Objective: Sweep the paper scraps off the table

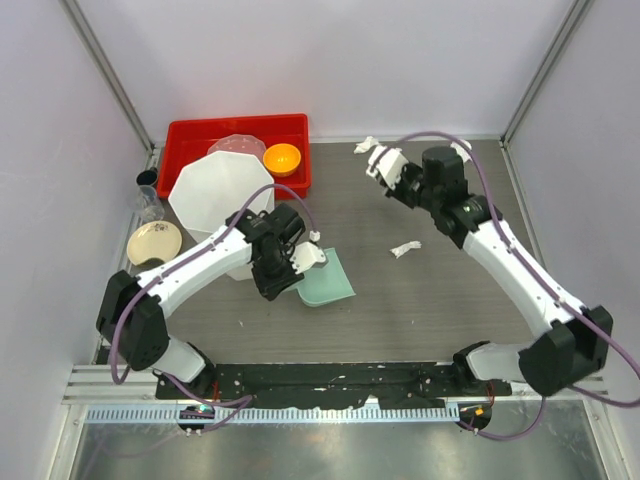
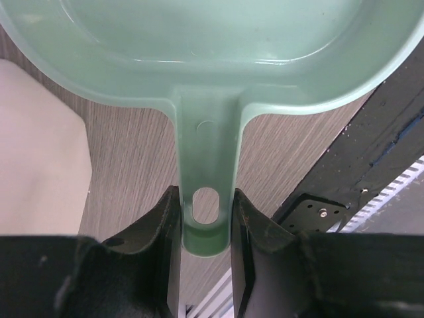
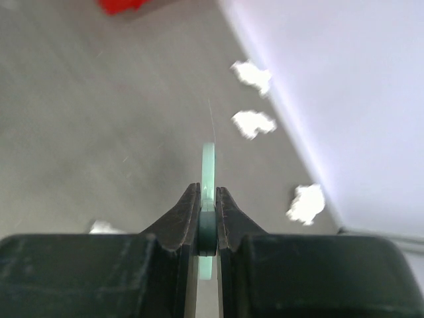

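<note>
Scraps (image 1: 405,248) still lie on the table (image 1: 400,320); left tool (image 2: 207,199) clamps the dustpan (image 2: 199,40), right tool (image 3: 208,195) a green handle (image 3: 209,165).

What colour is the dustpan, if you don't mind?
The dustpan is pale green; left wrist view.

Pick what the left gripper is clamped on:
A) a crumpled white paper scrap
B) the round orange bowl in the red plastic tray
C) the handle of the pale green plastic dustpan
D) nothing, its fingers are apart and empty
C: in the left wrist view the left gripper has its two black fingers pressed against both sides of the slotted handle of the pale green plastic dustpan.
</note>
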Motion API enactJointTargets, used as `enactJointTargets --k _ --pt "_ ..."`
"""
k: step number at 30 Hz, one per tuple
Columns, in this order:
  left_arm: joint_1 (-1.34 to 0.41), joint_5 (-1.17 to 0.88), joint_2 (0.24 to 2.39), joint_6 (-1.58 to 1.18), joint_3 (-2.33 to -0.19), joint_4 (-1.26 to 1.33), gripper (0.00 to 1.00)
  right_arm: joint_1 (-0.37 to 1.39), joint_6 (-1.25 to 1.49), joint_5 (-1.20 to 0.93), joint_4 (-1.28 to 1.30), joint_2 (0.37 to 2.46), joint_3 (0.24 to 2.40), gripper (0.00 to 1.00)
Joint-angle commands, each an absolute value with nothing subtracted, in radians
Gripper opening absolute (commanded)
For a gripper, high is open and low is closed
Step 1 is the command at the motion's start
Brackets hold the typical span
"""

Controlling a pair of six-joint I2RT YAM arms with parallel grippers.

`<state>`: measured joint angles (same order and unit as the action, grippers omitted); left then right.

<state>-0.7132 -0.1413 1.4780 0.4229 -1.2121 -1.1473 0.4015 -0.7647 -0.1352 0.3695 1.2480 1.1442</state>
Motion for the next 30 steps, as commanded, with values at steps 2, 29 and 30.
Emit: enactJointTargets --k 2,29,30 --pt "-0.709 -0.186 1.532 0.400 -1.190 -1.071 0.00 0.361 -0.818 -0.066 0.152 1.486 1.429 0.01" --pt "-0.710 -0.189 1.598 0.403 -1.204 -1.028 0.00 0.393 -1.023 -0.031 0.020 1.847 1.345 0.01" --pt "-0.710 -0.181 1.609 0.403 -1.221 -1.028 0.00 0.400 -1.020 -0.043 0.041 1.782 1.306 0.01"
